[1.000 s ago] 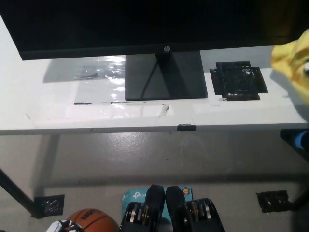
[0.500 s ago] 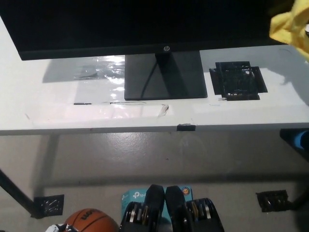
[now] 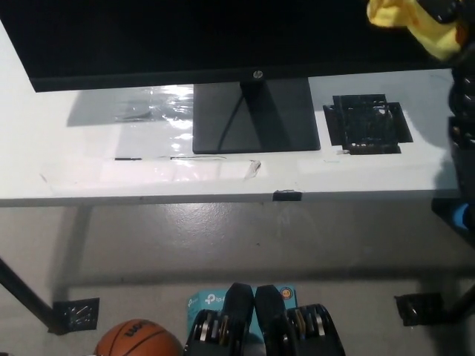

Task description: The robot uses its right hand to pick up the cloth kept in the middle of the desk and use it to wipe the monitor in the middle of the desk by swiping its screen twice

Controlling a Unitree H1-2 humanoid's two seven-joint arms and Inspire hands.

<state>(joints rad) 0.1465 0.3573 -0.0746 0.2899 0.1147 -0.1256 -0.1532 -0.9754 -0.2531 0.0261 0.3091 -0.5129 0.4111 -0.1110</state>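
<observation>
A yellow cloth [image 3: 404, 18] is bunched in my black right hand [image 3: 442, 11] at the top right, held up against the right part of the monitor's dark screen [image 3: 208, 33]. The black right arm [image 3: 464, 111] rises along the right edge of the picture. The monitor stands on its dark square base [image 3: 256, 119] in the middle of the white desk [image 3: 89, 159]. My white left hand does not show in the head view.
A black patterned mat [image 3: 367, 122] lies on the desk right of the monitor base. Clear plastic film [image 3: 152, 107] lies left of the base. Below the desk are an orange basketball [image 3: 137, 343], black floor brackets [image 3: 74, 315] and a blue object [image 3: 466, 216] at the right edge.
My right hand has lifted the yellow cloth up and to the left, from above the desk's right end onto the right part of the screen. The white left hand has dropped out of view.
</observation>
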